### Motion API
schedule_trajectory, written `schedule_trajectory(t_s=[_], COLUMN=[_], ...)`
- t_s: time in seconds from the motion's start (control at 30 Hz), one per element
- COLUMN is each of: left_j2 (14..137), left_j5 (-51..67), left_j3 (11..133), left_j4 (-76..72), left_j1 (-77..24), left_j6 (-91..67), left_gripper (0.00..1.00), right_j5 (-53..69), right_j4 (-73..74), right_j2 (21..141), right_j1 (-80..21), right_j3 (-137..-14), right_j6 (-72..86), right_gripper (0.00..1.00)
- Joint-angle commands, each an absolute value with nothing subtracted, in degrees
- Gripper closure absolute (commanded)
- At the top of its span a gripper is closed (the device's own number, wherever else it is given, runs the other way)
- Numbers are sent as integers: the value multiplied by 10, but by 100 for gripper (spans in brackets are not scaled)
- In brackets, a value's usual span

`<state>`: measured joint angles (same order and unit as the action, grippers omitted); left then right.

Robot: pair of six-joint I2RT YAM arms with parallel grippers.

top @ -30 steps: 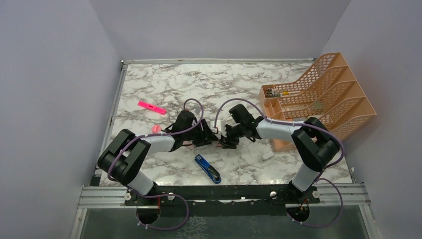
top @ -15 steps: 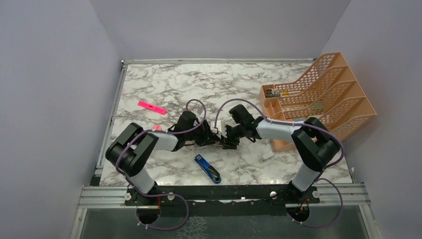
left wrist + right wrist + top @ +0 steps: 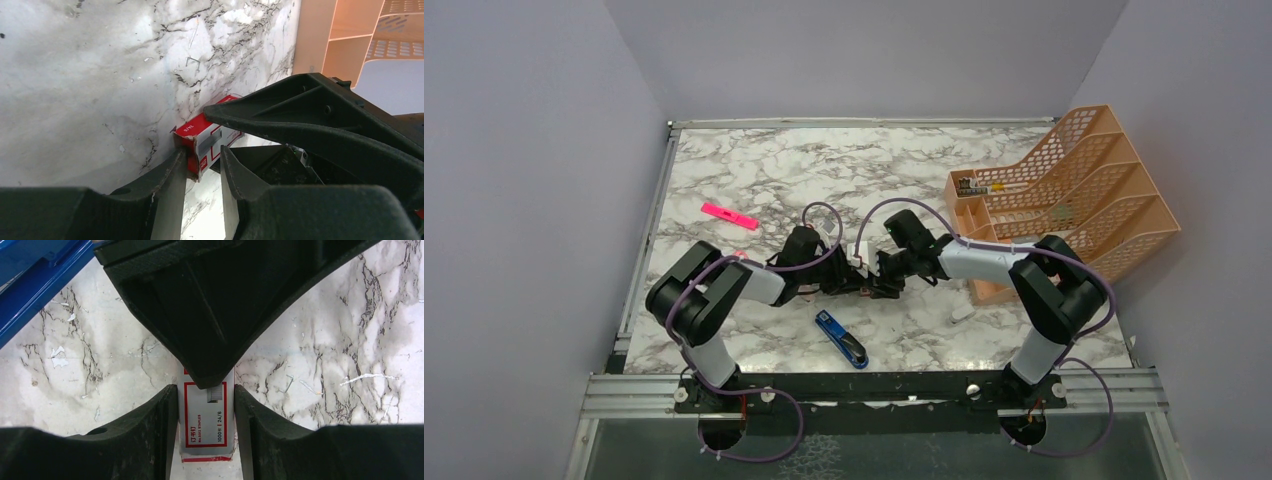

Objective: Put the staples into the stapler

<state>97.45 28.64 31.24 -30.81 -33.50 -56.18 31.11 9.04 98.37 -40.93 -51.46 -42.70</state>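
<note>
The red-and-white staple box (image 3: 205, 425) sits lengthwise in my right gripper (image 3: 205, 390), which is shut on its two long sides. The staples themselves are hidden inside it. My left gripper (image 3: 202, 162) faces the right one at the table's middle, its jaws narrowly open round the box's (image 3: 207, 135) torn end. One finger (image 3: 172, 172) rests on the red side and the other stands just off the white face. The blue stapler (image 3: 841, 338) lies on the marble in front of both grippers, apart from them; its blue edge (image 3: 30, 275) shows in the right wrist view.
An orange mesh file tray (image 3: 1064, 195) stands at the right. A pink marker (image 3: 729, 215) lies at the back left and a small white piece (image 3: 962, 313) near the right arm. Loose bent staples (image 3: 192, 61) are scattered on the marble.
The left arm has swung inward toward the middle, and its jaws have narrowed round the box's end. The right arm has hardly moved and keeps its hold.
</note>
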Motion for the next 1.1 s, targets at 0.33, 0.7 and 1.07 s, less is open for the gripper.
schedule_trajectory(t_s=[0.33, 0.7, 1.07], left_j2=[1007, 1005, 990], left_j5=[315, 317, 317], left_j3=[308, 308, 293], left_j4=[-380, -380, -376], left_j1=[-338, -330, -327], left_j6=[-571, -559, -547], left_gripper=[70, 72, 67], right_j5=[328, 180, 55], right_j4=[34, -58, 65], right_j2=[975, 806, 693], right_j1=[-410, -407, -408], right_j3=[-516, -444, -444], right_j6=[-378, -181, 97], right_gripper=[44, 26, 6])
